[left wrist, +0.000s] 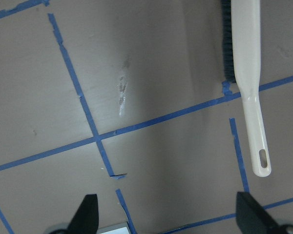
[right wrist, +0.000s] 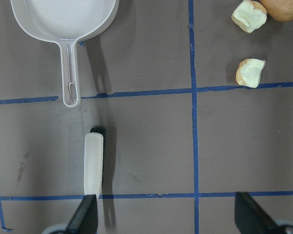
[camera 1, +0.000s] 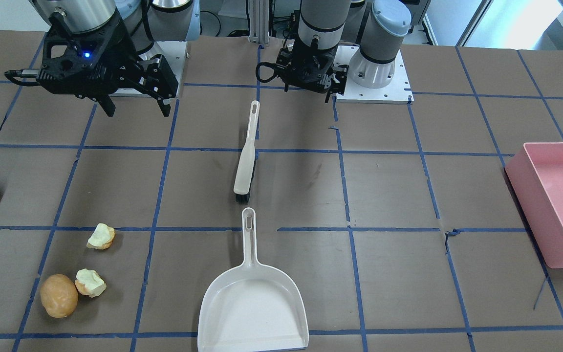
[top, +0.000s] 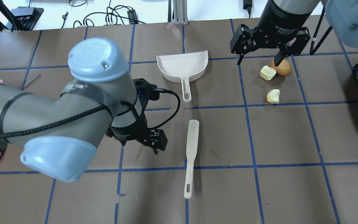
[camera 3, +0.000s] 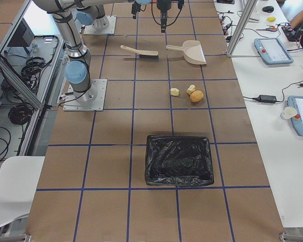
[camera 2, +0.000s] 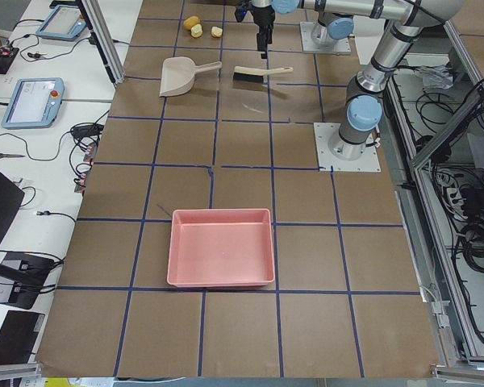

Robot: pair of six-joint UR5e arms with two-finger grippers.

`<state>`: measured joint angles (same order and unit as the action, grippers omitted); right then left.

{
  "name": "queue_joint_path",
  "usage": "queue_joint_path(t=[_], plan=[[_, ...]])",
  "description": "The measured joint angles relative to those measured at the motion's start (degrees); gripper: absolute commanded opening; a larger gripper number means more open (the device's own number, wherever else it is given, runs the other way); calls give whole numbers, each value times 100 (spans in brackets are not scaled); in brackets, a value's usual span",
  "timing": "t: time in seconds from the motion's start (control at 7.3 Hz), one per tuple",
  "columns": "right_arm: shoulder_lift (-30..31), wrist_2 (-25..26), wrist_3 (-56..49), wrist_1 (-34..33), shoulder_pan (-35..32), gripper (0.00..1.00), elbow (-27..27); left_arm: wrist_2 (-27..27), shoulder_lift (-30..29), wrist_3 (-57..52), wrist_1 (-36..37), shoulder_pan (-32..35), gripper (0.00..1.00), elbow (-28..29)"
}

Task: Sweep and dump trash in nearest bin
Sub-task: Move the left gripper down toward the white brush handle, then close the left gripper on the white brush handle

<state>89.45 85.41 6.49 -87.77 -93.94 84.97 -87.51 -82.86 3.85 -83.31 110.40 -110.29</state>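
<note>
Order follows the overhead view.

The left gripper (left wrist: 168,214) hangs over the table (top: 291,193) with its fingers spread wide and nothing between them; the brush (top: 191,155) lies flat just to its right, handle toward the robot, bristles toward the dustpan (top: 182,65).

The dustpan rests beyond the brush, its handle end near the bristles but apart from them; its mouth faces away from the robot, not toward the trash (top: 273,95).

The trash lies right of the dustpan: two pale chunks (top: 268,72) and a bun-like lump (top: 284,67); one chunk sits just beside the lump, the other apart.

The right gripper (top: 258,59) is raised over this area, fingers fully apart and empty; its height above the scraps is hard to judge.

The black-lined bin (camera 3: 178,160) stands farther right, well apart from the trash; the pink tub (camera 2: 221,247) sits at the opposite end.

Judged status: no tool is gripped; sweeping is not begun.

Hazards:
- The slim brush handle lies flat, so a shallow pinch may slip off it.
- The round lump may roll past the dustpan if struck off-centre.
- A dustpan left unturned catches nothing.
- Dumping into the pink tub misses the nearest bin.
</note>
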Motion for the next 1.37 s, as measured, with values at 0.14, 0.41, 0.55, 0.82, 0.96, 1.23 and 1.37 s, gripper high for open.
queue_joint_path(t=[0.14,0.41,0.55,0.82,0.96,1.23,1.37], plan=[[3,14,-7,-61,-4,100,26,31,-54,417,538,268,98,-279],[4,13,-15,-99,-9,100,37,10,-450,1231,1663,910,98,-681],[12,28,-19,-86,-10,100,48,-104,-712,1572,2165,1259,98,-833],[12,38,-11,-81,-10,100,50,-463,-1021,1835,2871,1718,98,-1153],[12,42,-18,-67,-10,100,56,-512,-1061,1840,3334,1800,98,-1416],[1,33,-20,-68,-11,100,65,-477,-1088,1764,4118,1852,98,-1910],[-4,18,-19,-64,-11,100,78,-417,-1090,1575,4252,1858,95,-1990]])
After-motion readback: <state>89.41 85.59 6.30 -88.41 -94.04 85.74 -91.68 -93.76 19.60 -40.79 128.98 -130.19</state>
